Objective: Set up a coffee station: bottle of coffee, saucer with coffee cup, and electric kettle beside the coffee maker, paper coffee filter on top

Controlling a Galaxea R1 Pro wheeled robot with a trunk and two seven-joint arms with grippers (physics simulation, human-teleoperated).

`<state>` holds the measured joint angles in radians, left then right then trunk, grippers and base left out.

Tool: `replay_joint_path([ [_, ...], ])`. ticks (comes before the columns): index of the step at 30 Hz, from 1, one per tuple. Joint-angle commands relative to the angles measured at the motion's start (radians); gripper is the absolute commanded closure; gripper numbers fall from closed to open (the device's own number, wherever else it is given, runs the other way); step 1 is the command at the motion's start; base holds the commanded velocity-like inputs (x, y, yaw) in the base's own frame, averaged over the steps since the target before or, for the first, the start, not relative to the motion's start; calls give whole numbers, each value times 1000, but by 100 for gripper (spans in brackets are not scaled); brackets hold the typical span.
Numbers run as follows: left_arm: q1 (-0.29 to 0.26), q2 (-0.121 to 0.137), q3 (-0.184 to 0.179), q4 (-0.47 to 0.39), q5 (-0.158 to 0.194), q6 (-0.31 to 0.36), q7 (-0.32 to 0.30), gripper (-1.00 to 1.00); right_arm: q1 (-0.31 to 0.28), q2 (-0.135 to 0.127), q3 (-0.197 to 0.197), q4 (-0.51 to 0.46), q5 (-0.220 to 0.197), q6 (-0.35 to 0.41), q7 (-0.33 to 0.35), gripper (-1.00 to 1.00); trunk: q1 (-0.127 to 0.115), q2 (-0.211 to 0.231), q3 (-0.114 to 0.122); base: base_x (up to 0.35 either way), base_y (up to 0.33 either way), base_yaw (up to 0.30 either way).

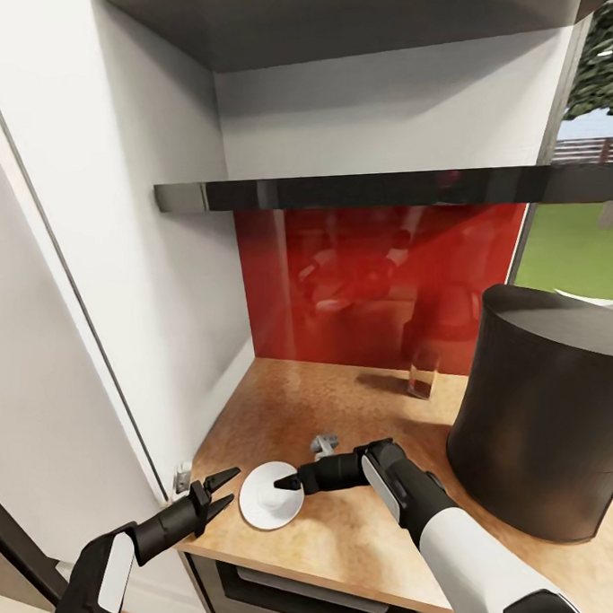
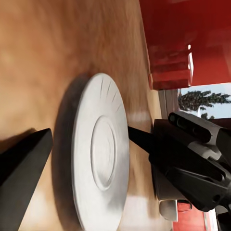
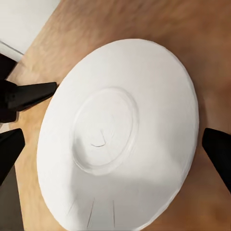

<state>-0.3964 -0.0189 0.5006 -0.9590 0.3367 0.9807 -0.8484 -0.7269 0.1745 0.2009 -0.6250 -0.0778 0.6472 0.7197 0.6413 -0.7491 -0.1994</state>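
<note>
Saucer point(image 1: 270, 497) between both grippers' open jaws

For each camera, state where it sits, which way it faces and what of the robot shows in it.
Head view: from the robot's head, looking down at the countertop; both arms, left claw and right claw flanking the saucer.
Left wrist view: from the left arm, looking low across the saucer at the right claw.
Right wrist view: from the right arm, looking down on the saucer; dark fingertips.
All three views share the saucer.
</note>
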Motion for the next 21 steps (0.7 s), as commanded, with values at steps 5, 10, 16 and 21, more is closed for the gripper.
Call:
replay_joint_path([
  [5,-1,-17,3,0,-22,-1,-3,-100,0,0,3,33,1,10,-3,-100,0,-1,-2,0,0,0],
  [10,-1,-30,3,0,-21,-1,28,-100,0,0,3,33,1,9,-3,-100,0,-1,-2,0,0,0],
  [16,0,-45,1,0,-19,-1,37,-100,0,0,3,33,1,9,-3,-100,0,-1,-2,0,0,0],
  [21,1,-57,0,0,-20,-1,38,-100,0,0,3,33,1,9,-3,-100,0,-1,-2,0,0,0],
])
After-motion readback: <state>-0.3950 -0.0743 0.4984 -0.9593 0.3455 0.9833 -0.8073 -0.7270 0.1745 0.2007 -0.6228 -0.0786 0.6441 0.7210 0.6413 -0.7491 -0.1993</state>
